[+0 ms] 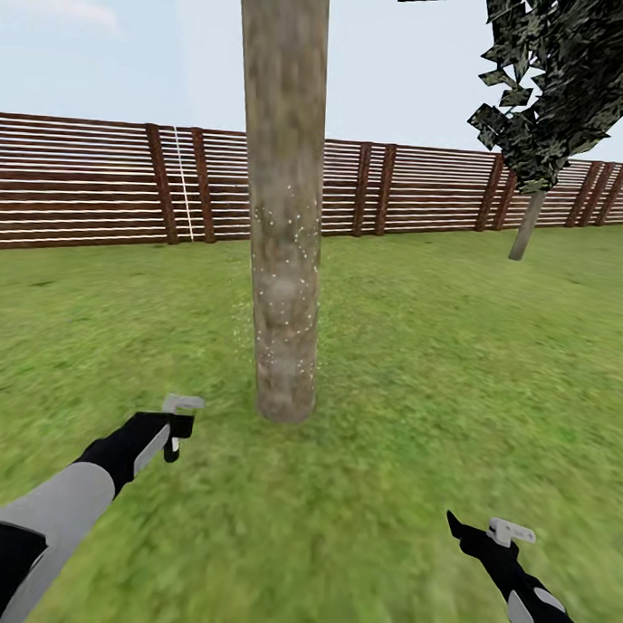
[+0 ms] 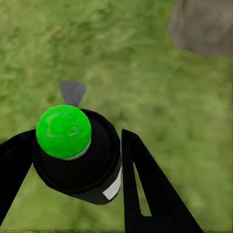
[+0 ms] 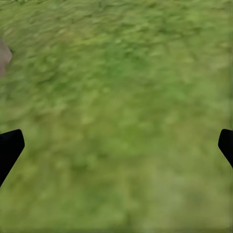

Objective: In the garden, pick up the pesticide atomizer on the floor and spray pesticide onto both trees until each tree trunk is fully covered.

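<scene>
A thick grey-brown mottled tree trunk (image 1: 281, 210) rises from the grass just ahead, with fine white specks on its lower part. My left gripper (image 1: 175, 425) is low, left of the trunk's base, and it is shut on the pesticide atomizer (image 2: 80, 160). The atomizer is a small black can with a round bright green top. In the left wrist view the gripper (image 2: 77, 138) has a black finger (image 2: 145, 194) on each side of the can, and the trunk's base (image 2: 201, 26) lies beyond it. My right gripper (image 1: 497, 535) hangs open over the lawn at the lower right, its fingertips (image 3: 9, 145) wide apart over grass.
A brown slatted wooden fence (image 1: 81, 184) runs across the back of the lawn. Another tree with a thin leaning trunk (image 1: 527, 226) and dark foliage (image 1: 566, 78) stands at the back right. Open grass (image 1: 437, 353) spreads on both sides of the near trunk.
</scene>
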